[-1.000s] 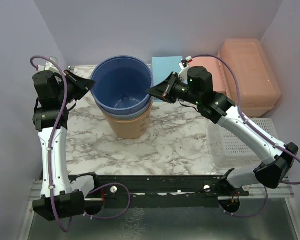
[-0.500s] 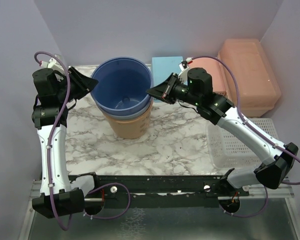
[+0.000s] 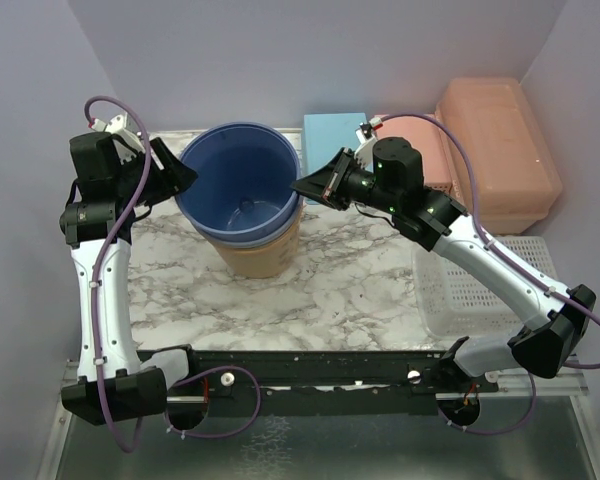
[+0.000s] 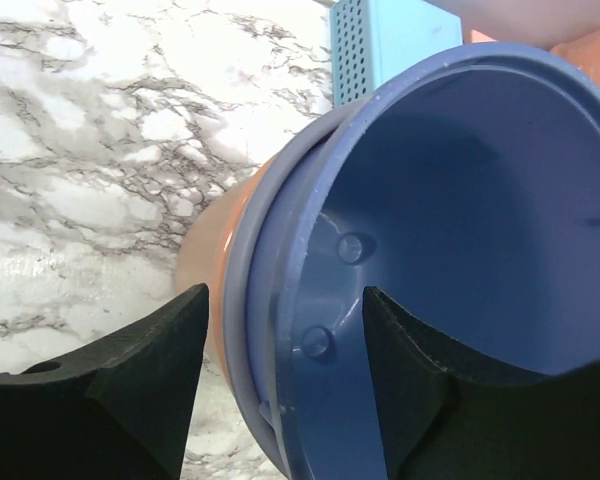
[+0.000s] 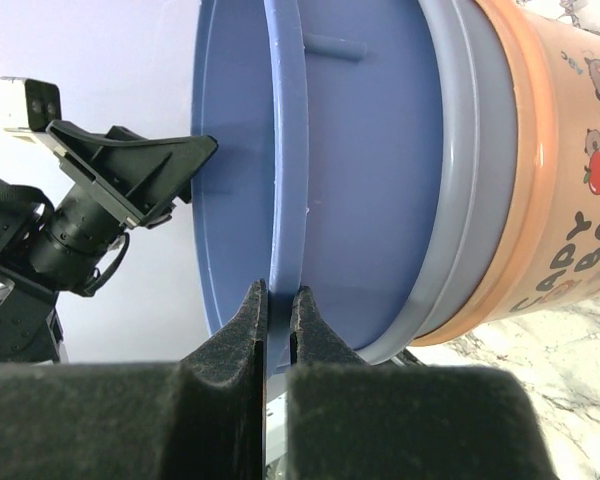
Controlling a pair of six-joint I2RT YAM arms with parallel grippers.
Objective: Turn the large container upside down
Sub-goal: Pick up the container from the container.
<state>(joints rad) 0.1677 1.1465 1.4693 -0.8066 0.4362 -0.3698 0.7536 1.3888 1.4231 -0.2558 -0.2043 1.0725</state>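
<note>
The large container (image 3: 500, 150), a peach box with a lid, stands at the back right, and neither gripper touches it. A dark blue bucket (image 3: 242, 185) sits nested in a paler blue one inside an orange bucket (image 3: 260, 250). My right gripper (image 3: 302, 185) is shut on the blue bucket's right rim; in the right wrist view the fingers (image 5: 278, 300) pinch that rim (image 5: 285, 150). My left gripper (image 3: 185, 172) is open at the bucket's left rim. In the left wrist view its fingers (image 4: 283, 330) straddle the rim (image 4: 280, 300) without touching.
A light blue perforated box (image 3: 332, 135) stands behind the buckets. A pink container (image 3: 420, 140) sits beside the large one. A white perforated basket (image 3: 480, 290) lies at the right, under my right arm. Walls close in on the left, back and right.
My left gripper has opened and let go of the blue bucket's left rim. The left wrist has come down a little. The blue bucket has shifted slightly to the left. My right gripper keeps its hold.
</note>
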